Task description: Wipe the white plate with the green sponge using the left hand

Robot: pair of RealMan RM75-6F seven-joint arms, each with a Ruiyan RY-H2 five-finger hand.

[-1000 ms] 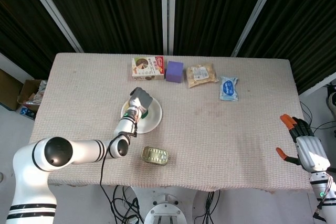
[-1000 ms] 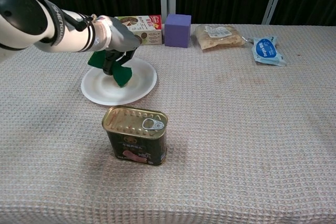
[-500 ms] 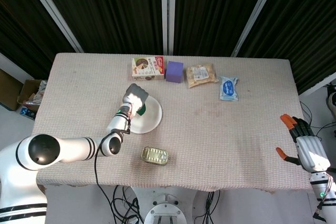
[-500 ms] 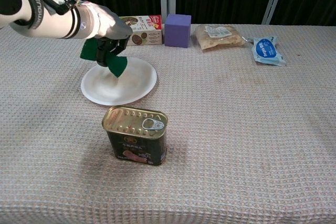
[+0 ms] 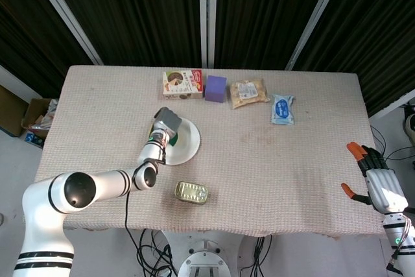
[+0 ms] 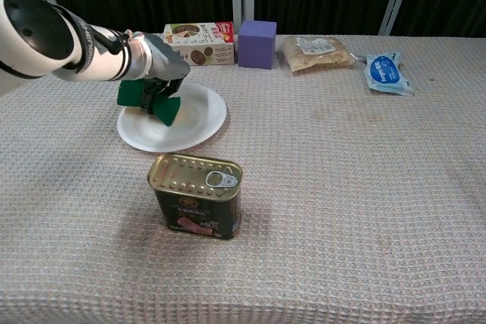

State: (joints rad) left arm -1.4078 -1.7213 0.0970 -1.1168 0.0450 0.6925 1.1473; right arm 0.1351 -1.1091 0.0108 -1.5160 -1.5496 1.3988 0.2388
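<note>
The white plate (image 5: 185,145) (image 6: 194,119) lies left of the table's middle. My left hand (image 5: 165,121) (image 6: 161,70) hangs over the plate's left part and grips the green sponge (image 6: 152,101) (image 5: 171,139), whose lower corner reaches down to the plate's surface. Whether the sponge presses on the plate I cannot tell. My right hand (image 5: 376,176) shows only in the head view, off the table's right front corner, fingers spread and holding nothing.
A gold-topped tin can (image 5: 192,192) (image 6: 197,196) stands just in front of the plate. Along the back edge lie a snack box (image 5: 182,85) (image 6: 199,42), a purple cube (image 5: 215,87) (image 6: 257,34), a bag of food (image 5: 249,93) (image 6: 317,51) and a blue packet (image 5: 283,109) (image 6: 386,73).
My left hand with the sponge swung from the plate's middle up toward its back left, then came down again over the plate's left part. The right hand stayed put.
</note>
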